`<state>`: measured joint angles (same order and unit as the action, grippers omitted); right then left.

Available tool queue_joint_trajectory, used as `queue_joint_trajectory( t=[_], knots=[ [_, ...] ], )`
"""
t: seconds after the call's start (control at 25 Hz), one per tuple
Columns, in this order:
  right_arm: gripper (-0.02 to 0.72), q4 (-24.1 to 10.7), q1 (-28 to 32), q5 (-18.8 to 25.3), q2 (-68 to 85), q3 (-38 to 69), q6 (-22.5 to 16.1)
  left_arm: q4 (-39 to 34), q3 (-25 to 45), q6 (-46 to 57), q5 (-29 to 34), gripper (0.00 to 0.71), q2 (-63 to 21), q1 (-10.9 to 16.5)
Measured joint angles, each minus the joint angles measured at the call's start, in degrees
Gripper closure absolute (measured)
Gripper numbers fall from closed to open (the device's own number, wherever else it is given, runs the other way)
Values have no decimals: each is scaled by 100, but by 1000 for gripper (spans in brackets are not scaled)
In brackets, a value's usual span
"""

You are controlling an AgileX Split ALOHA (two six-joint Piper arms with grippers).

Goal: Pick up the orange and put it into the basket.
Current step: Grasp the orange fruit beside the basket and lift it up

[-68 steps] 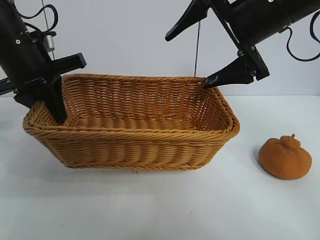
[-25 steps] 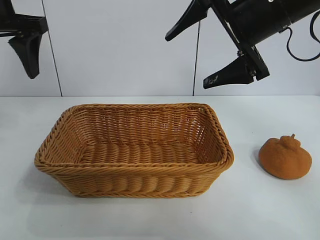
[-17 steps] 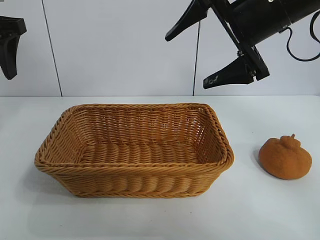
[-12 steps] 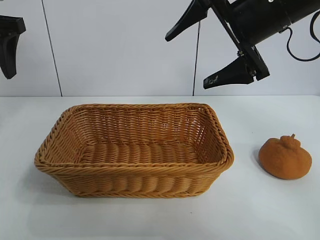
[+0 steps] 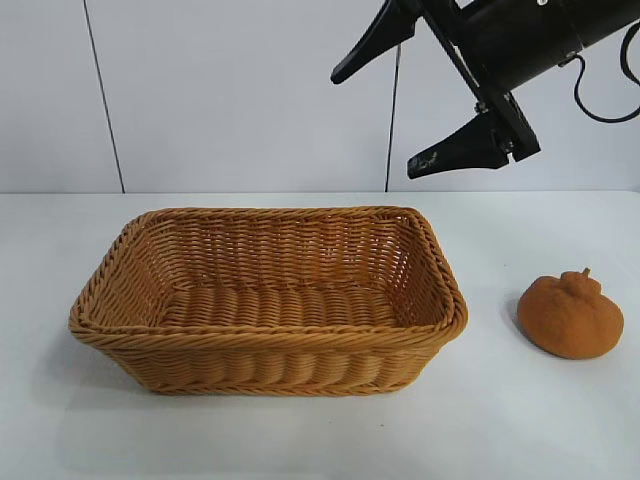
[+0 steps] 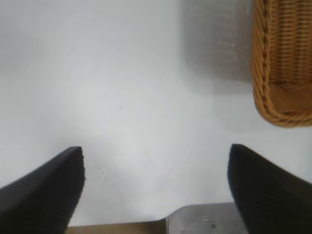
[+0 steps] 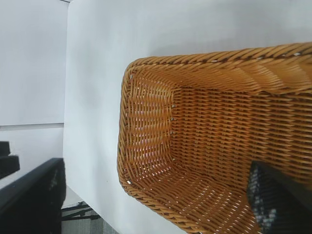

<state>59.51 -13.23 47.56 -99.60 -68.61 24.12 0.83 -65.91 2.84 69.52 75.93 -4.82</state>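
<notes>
The orange (image 5: 570, 315), dull orange-brown with a knobby top, sits on the white table to the right of the basket (image 5: 265, 340). The basket stands flat in the middle of the table and holds nothing. My right gripper (image 5: 372, 125) hangs open high above the basket's right end, well apart from the orange. Its wrist view looks down into the basket (image 7: 127, 97) between its spread fingers (image 7: 34, 192). My left gripper (image 6: 156, 148) is open and empty over bare table beside one end of the basket (image 6: 273, 105). It is outside the exterior view.
The white table (image 5: 540, 420) runs around the basket, with bare surface in front and at both sides. A pale wall stands behind. A table edge and dark frame show in the right wrist view (image 7: 78, 212).
The left gripper let go of the basket's left rim, rose and left the exterior view to the left. The basket settled flat on the table. The right arm and the orange stayed put.
</notes>
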Motion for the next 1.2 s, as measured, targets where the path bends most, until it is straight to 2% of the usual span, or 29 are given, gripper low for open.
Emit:
queue_joint_trajectory(
  t=[0.36,0.68,1.08,1.2],
  knots=[
    [10,0,0,5,0,0,0,0,1935,-5,-25,134,-2759,0],
    [10,0,0,50,0,0,0,0,3352,-5,-805,134,-4930,0],
    [10,-13,0,340,0,-14,5,7,3698,-17,-873,134,-6178,0],
    [10,-184,0,567,0,-201,5,7,3704,-17,-873,134,-6698,0]
  ],
)
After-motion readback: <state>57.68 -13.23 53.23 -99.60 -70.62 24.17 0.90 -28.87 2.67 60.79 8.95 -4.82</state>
